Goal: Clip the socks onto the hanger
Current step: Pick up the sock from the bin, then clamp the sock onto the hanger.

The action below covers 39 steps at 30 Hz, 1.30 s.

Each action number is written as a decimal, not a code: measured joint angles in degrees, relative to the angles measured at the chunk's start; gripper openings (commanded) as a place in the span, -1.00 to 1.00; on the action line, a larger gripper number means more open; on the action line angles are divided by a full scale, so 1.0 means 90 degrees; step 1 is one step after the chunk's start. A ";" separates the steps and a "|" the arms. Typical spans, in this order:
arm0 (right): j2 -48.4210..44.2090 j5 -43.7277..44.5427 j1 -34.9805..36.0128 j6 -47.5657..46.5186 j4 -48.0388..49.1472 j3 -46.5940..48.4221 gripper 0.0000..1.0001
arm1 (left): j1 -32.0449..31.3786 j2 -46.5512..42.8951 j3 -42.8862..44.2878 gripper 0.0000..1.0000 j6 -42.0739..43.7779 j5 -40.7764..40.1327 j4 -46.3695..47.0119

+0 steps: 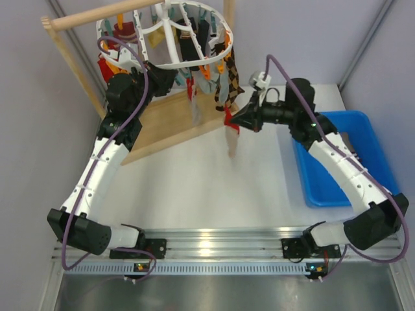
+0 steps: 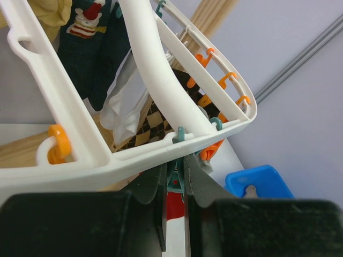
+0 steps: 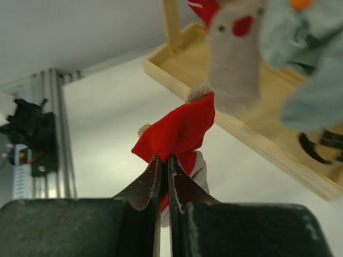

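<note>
The white oval hanger (image 1: 170,32) hangs from the wooden rod at the top, with several socks clipped on it, among them an argyle one (image 1: 228,81). My left gripper (image 1: 176,79) reaches up under the ring. In the left wrist view it (image 2: 175,176) is shut on a teal peg (image 2: 174,182) just below the white ring (image 2: 161,154). My right gripper (image 1: 235,118) is shut on the red cuff of a beige sock (image 1: 232,144) that dangles below the hanger's right side. In the right wrist view the red cuff (image 3: 179,131) sticks out between the fingertips (image 3: 164,160).
A blue bin (image 1: 343,155) stands at the right, with a sock in it (image 2: 250,190). The wooden frame has a rod (image 1: 97,16) and a tray (image 1: 175,123) beneath the hanger. A grey sock with a red patch (image 3: 233,69) hangs close above my right gripper.
</note>
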 measured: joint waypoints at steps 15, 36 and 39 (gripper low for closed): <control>0.2261 0.2200 0.2050 0.2419 0.2368 0.1484 -1.00 | 0.0017 -0.0131 -0.0046 -1.00 -0.0095 0.0146 0.0078; 0.2866 0.2596 0.2033 0.3118 0.3079 0.1838 -1.00 | 0.0070 -0.0386 -0.0250 -1.00 0.0185 0.0146 0.0170; 0.2866 0.2550 0.2033 0.3215 0.3177 0.1838 -1.00 | 0.0070 -0.0386 -0.0250 -1.00 0.0194 0.0146 0.0170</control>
